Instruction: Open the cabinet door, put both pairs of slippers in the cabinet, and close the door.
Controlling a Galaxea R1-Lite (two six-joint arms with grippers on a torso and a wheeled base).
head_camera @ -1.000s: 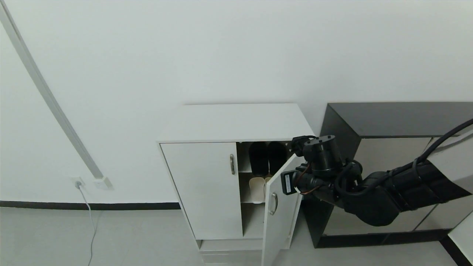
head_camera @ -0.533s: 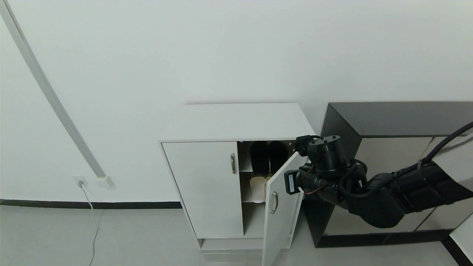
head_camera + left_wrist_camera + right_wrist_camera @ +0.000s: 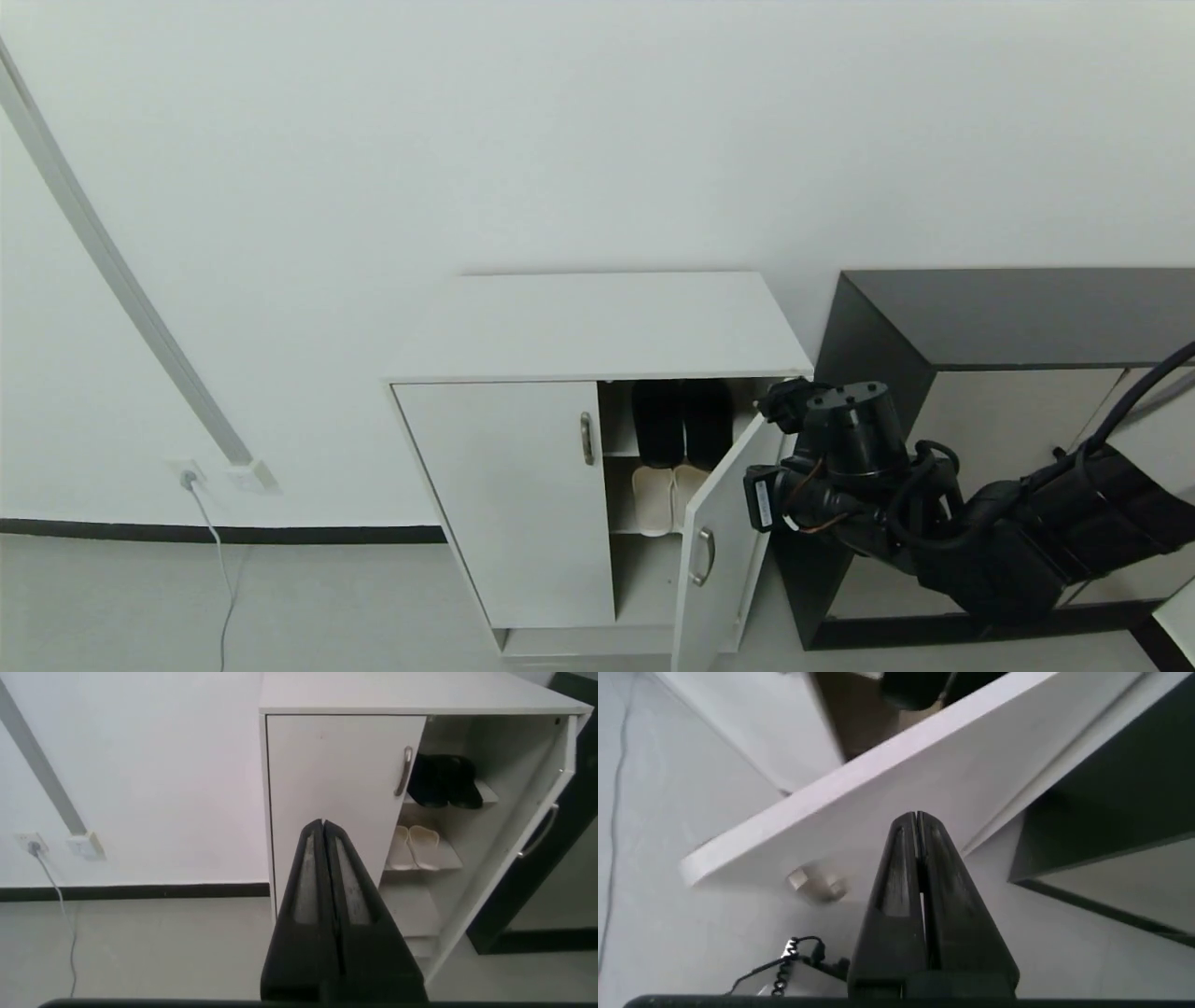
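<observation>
Right pincer (image 3: 920, 821) — fingers pressed together, gripping nothing. Straight ahead of its tips lies the outer face of the right door (image 3: 906, 784). We cannot tell whether they touch it or stop just short. The door handle (image 3: 814, 882) sits off to one side of the tips, not between them. In the head view this door stands about half open from the white cabinet (image 3: 597, 327), with the right arm on its outer side.

Left pincer (image 3: 323, 835) — fingers also together, empty, held well back from the cabinet. The closed left door (image 3: 341, 793) lies beyond its tips.

Slippers: the black pair (image 3: 681, 420) is on the upper shelf and the cream pair (image 3: 667, 485) on the shelf below. Both are inside, past the open door from the right pincer.

We judge the opening done and both pairs stowed. What is left is swinging the right door flush with its neighbour, and the right pincer looks placed to push it. A dark sideboard (image 3: 1008, 308) stands close behind the right arm.
</observation>
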